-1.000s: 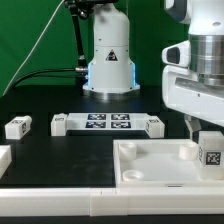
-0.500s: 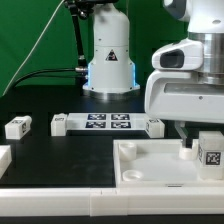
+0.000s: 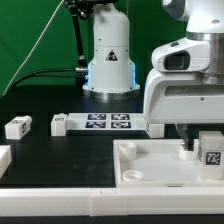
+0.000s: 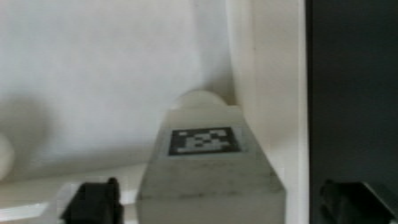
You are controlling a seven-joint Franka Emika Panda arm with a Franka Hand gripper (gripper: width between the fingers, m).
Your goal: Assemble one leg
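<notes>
A leg [image 3: 211, 150], a chunky white block with a square tag, stands upright in the large white tray-like part [image 3: 140, 170] at the exterior view's right. My gripper [image 3: 200, 143] is low over it and open. In the wrist view the leg [image 4: 208, 150] stands between my gripper's [image 4: 222, 205] two dark fingertips [image 4: 93, 200], with a gap on each side. Another leg [image 3: 17, 127] lies on the black table at the exterior view's left.
The marker board [image 3: 107, 123] lies on the table in front of the robot base [image 3: 108, 60]. A white part [image 3: 3, 158] shows at the left edge. The tray's raised rim [image 3: 125, 150] and a white front ledge [image 3: 60, 205] are near.
My gripper has come down and shifted toward the exterior view's left, so its fingers now stand on either side of the leg in the tray. The leg has not moved.
</notes>
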